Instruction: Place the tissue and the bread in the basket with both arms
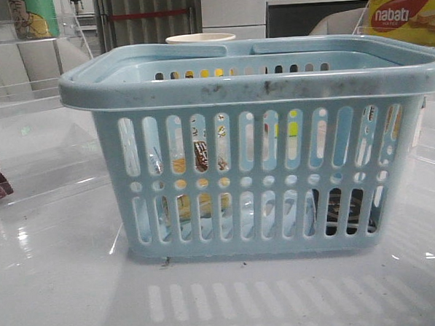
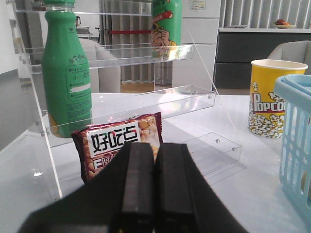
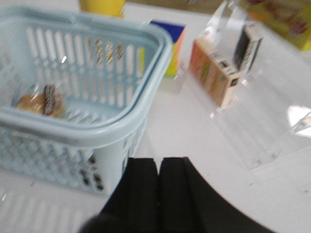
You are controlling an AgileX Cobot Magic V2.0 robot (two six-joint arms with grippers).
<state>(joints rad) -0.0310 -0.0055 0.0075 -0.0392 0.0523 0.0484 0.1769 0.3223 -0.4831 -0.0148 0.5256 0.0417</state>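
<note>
The pale blue basket (image 1: 250,81) fills the middle of the front view. Through its slots I see the bread (image 1: 179,166), a yellowish bun with a dark label, lying inside at the left. A dark pack, the tissue (image 1: 337,209), lies on the basket floor at the right. In the right wrist view the bread (image 3: 34,103) rests inside the basket (image 3: 97,128), and my right gripper (image 3: 159,161) is shut and empty just outside its corner. My left gripper (image 2: 155,146) is shut and empty, away from the basket (image 2: 296,141) and facing a snack packet. Neither gripper shows in the front view.
A dark brown snack packet (image 2: 119,141) leans on a clear acrylic shelf (image 2: 146,99) holding a green bottle (image 2: 65,73). A yellow popcorn cup (image 2: 272,97) stands beside the basket. Small boxes (image 3: 214,73) sit in another clear stand, with a nabati box (image 1: 403,14) behind.
</note>
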